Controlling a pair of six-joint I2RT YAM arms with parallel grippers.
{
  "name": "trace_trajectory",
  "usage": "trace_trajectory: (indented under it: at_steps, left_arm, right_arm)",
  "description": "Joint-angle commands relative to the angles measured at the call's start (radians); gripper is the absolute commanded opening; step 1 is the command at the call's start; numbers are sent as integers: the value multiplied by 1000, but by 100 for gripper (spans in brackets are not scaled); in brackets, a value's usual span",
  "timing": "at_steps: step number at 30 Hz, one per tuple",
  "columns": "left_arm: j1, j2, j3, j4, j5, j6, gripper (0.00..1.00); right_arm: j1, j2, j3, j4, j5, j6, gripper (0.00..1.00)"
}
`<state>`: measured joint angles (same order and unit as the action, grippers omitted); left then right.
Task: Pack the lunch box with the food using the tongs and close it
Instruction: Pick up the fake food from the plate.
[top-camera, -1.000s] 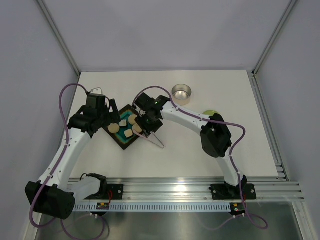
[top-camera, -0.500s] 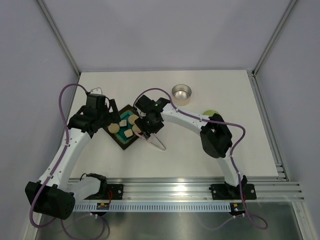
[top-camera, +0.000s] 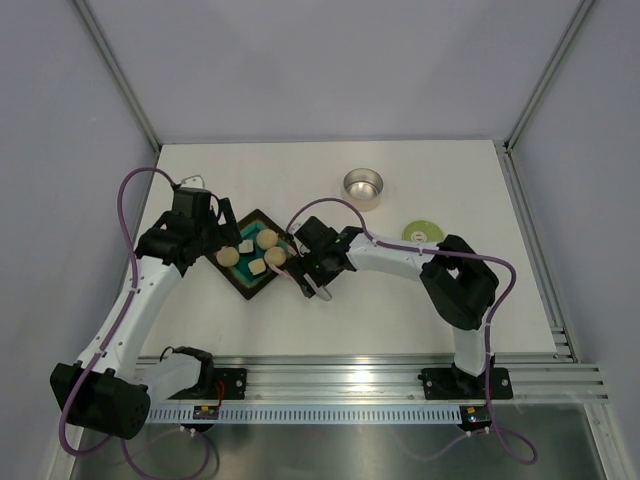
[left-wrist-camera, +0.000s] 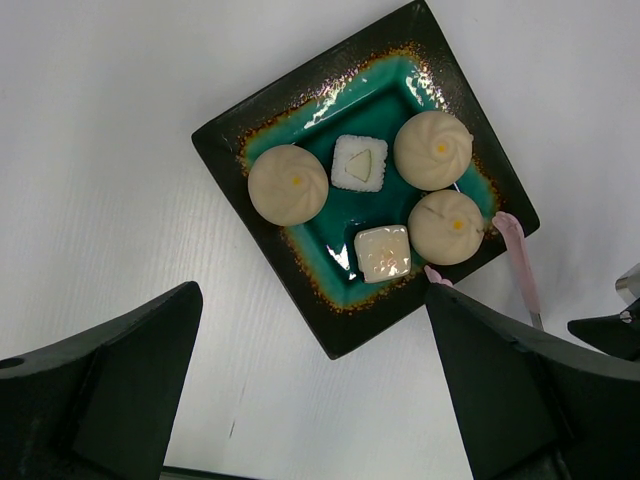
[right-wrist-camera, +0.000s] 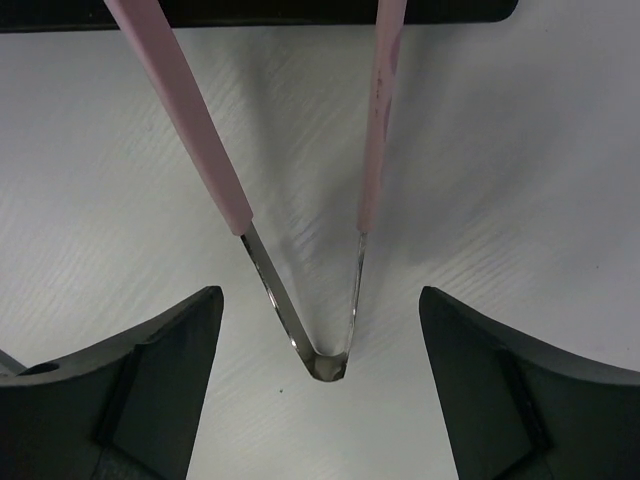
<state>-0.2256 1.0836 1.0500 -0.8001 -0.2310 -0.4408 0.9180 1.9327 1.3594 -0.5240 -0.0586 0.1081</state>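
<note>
Left gripper (left-wrist-camera: 312, 290), right gripper (right-wrist-camera: 320, 292) spread wide; tongs (right-wrist-camera: 185, 120) lie loose beside tray (left-wrist-camera: 338, 332) (5 food (left-wrist-camera: 288, 185) pieces).

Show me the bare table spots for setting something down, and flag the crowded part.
Bare: the far strip behind the tray, left of the tin; the near strip below the tongs, between both arms; right of the lid. Crowded: around the tray, where the left hand, right hand and tongs meet.

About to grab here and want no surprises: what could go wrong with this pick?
The tongs lean on the tray, so the open right gripper may skid them instead of lifting. Their tips reach the tray rim; a shove could jolt the food. Gripping near the bend may leave little control of the tips.
</note>
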Motion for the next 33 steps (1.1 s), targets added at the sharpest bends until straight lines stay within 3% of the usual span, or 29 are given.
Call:
trace_trajectory:
  at_steps: [1, 7, 18, 33]
  left_arm:
    - [5, -17, 19, 29, 12, -9, 99]
    - [6, -19, 18, 27, 13, -9, 99]
    - [5, -16, 21, 27, 12, -4, 99]
    - [5, -14, 1, 41, 21, -10, 99]
  right_arm:
    - [24, -29, -26, 133, 37, -34, 88]
    - [39, -9, -58, 199, 52, -35, 87]
    - [44, 14, -146, 334, 111, -16, 73]
    - [48, -70, -204, 354, 106, -22, 38]
